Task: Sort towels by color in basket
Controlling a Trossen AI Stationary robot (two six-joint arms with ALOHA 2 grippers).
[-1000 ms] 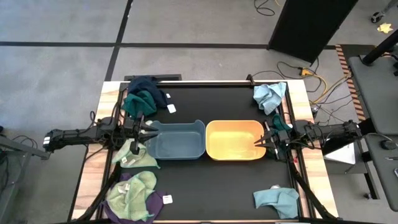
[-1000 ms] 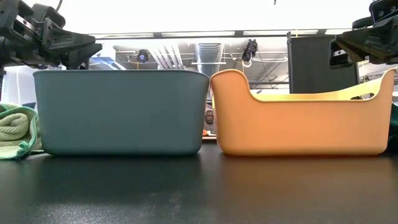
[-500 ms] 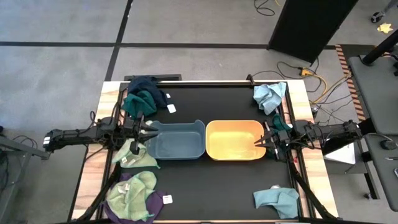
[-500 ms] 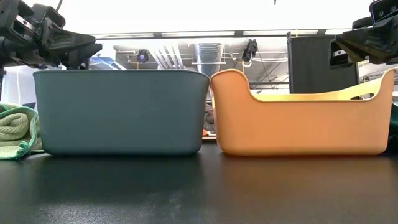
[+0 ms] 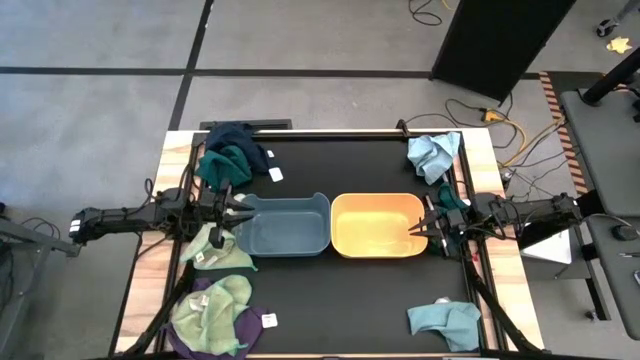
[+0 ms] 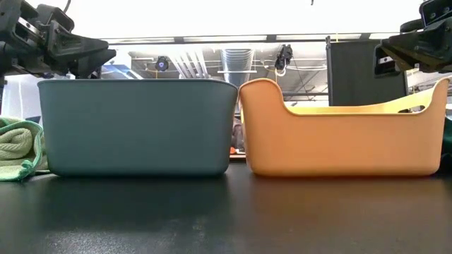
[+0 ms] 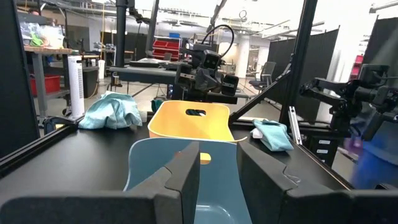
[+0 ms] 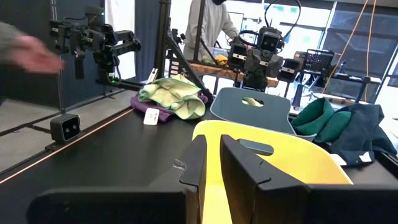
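Two baskets stand side by side mid-table: a blue-grey one and a yellow one. Towels lie around them. Navy and dark teal are at the far left. A pale green one lies by the blue basket, and pale green on purple at the near left. Light blue ones lie at the far right and near right. My left gripper hovers level over the blue basket's left rim, slightly open and empty. My right gripper hovers level over the yellow basket's right rim, slightly open and empty.
A dark teal cloth lies under my right arm. White tags lie on the black mat. A small camera block sits at the table's edge. A person's hand shows beyond the table in the right wrist view.
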